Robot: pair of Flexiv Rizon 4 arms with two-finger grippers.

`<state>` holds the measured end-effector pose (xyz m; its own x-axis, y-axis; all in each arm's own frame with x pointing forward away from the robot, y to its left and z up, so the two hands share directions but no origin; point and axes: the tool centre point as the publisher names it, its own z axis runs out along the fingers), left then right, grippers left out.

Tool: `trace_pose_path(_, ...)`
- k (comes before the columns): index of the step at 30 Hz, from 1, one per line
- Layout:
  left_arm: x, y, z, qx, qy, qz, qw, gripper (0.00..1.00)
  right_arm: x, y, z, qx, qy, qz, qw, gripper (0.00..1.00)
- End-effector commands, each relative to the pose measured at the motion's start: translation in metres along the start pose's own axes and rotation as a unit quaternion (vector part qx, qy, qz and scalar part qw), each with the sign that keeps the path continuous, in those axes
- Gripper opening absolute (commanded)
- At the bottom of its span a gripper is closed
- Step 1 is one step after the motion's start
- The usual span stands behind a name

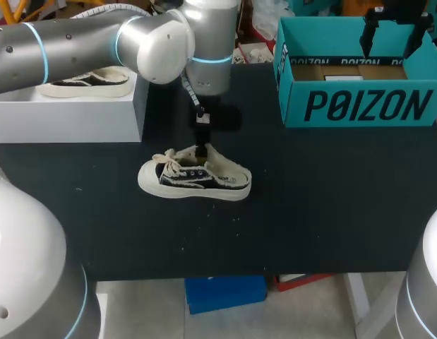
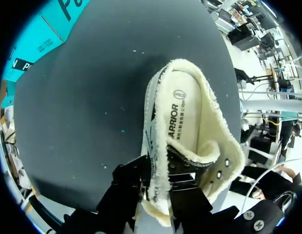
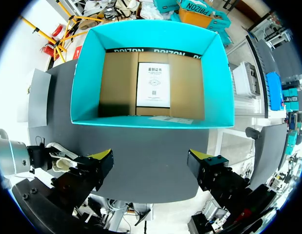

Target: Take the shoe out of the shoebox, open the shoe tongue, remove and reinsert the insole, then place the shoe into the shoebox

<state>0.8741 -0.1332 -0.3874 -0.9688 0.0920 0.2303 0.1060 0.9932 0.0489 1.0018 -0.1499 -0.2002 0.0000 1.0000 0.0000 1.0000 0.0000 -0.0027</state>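
A small black-and-cream canvas shoe [image 1: 197, 176] lies on its sole in the middle of the black table [image 1: 331, 205], toe to the left. My left gripper [image 1: 202, 150] comes down onto its collar. In the left wrist view the left gripper [image 2: 160, 169] has one black finger outside the shoe's [image 2: 190, 112] side wall and one inside, both against it. The cream insole [image 2: 182, 117] lies flat inside. The teal shoebox [image 1: 359, 106] stands open at the back right. My right gripper [image 1: 394, 32] hangs open above the shoebox [image 3: 151, 53], seen in its own view with the right gripper [image 3: 153, 161] holding nothing.
A white box [image 1: 63, 113] at the back left carries a second shoe [image 1: 84, 83]. A printed paper card [image 3: 153, 85] lies on the shoebox's brown cardboard floor. The table's front edge runs well below the shoe's area.
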Motion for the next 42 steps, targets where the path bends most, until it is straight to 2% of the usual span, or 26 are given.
trace_pose_path(1, 0.006, 0.0, -0.015, 0.022, -0.009, 0.024, 0.999, 1.0, 0.0, 0.0, 0.0, 0.0, 0.0, 0.0, 1.0, 1.0)
trace_pose_path(5, 0.02, 0.001, -0.04, 0.069, -0.026, 0.063, 0.995, 1.0, 0.0, 0.0, 0.0, 0.0, 0.0, 0.0, 1.0, 1.0)
trace_pose_path(6, 0.025, 0.004, -0.05, 0.097, -0.028, 0.071, 0.992, 1.0, 0.0, 0.0, 0.0, 0.0, 0.0, 0.0, 1.0, 1.0)
trace_pose_path(9, 0.037, 0.013, -0.073, 0.143, -0.043, 0.088, 0.985, 1.0, 0.0, 0.0, 0.0, 0.0, 0.0, 0.0, 1.0, 1.0)
trace_pose_path(10, 0.041, 0.016, -0.08, 0.148, -0.049, 0.092, 0.983, 1.0, 0.0, 0.0, 0.0, 0.0, 0.0, 0.0, 1.0, 1.0)
trace_pose_path(12, 0.049, 0.025, -0.091, 0.178, -0.052, 0.093, 0.978, 1.0, 0.0, 0.0, 0.0, 0.0, 0.0, 0.0, 1.0, 1.0)
trace_pose_path(17, 0.068, 0.05, -0.114, 0.222, -0.08, 0.098, 0.967, 1.0, 0.0, 0.0, 0.0, 0.0, 0.0, 0.0, 1.0, 1.0)
trace_pose_path(23, 0.082, 0.089, -0.127, 0.275, -0.106, 0.099, 0.951, 1.0, 0.0, 0.0, 0.0, 0.0, 0.0, 0.0, 1.0, 1.0)
trace_pose_path(30, 0.102, 0.138, -0.126, 0.306, -0.111, 0.085, 0.942, 1.0, 0.0, 0.0, 0.0, 0.0, 0.0, 0.0, 1.0, 1.0)
trace_pose_path(32, 0.111, 0.151, -0.123, 0.303, -0.109, 0.099, 0.942, 1.0, 0.0, 0.0, 0.0, 0.0, 0.0, 0.0, 1.0, 1.0)
trace_pose_path(42, 0.111, 0.151, -0.123, 0.303, -0.109, 0.099, 0.942, 1.0, 0.0, 0.0, 0.0, 0.0, 0.0, 0.0, 1.0, 1.0)
